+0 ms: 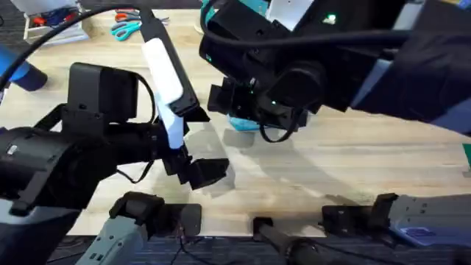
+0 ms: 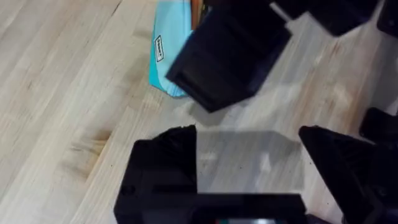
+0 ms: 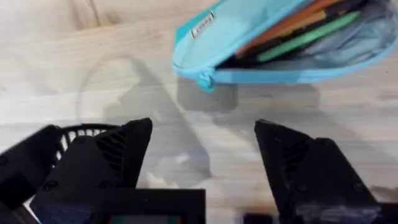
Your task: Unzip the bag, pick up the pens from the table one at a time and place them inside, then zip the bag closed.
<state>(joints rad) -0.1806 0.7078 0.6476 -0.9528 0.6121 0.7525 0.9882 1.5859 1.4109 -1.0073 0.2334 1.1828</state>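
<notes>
The light blue bag lies on the table with its zipper open. An orange pen and a green pen lie side by side inside it. The zipper pull hangs at the bag's near end. My right gripper hovers open just short of that end, holding nothing. In the overhead view the right arm covers most of the bag. My left gripper is open and empty over bare wood, a little away from the bag. It sits near the table's middle.
Orange- and teal-handled scissors lie at the far left of the table. A dark blue object sits at the left edge. The right arm's gripper body hangs over the bag in the left wrist view.
</notes>
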